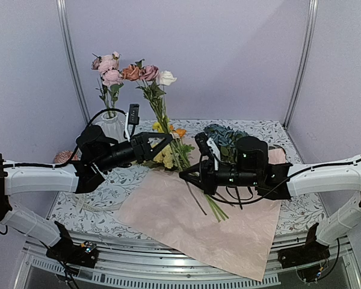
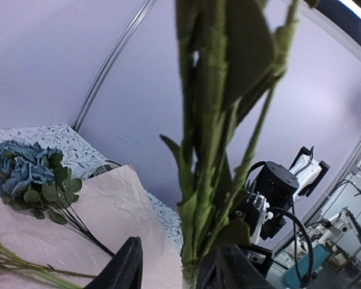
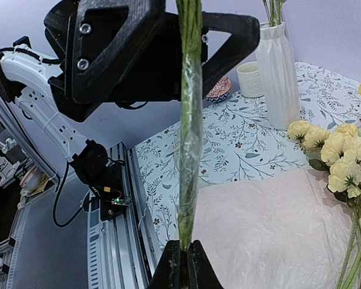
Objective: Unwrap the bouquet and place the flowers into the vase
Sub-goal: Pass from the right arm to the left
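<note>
Right pincer [image 3: 182, 250] clenched on flowers [image 3: 191, 120] stems, bottom center; left pincer [image 2: 180, 256] released, fingers straddling same stems, not gripping.

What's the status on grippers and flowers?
Right gripper shut on stems. Left gripper open, jaws astride same stems. Vase already holds some flowers. Path to it looks clear.

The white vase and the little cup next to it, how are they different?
The vase is tall; the cup is short. The vase has ribs and a narrow neck; the cup looks smooth and straight. Green stems stick out of the vase; nothing sticks out of the cup. Both are pale and upright.
</note>
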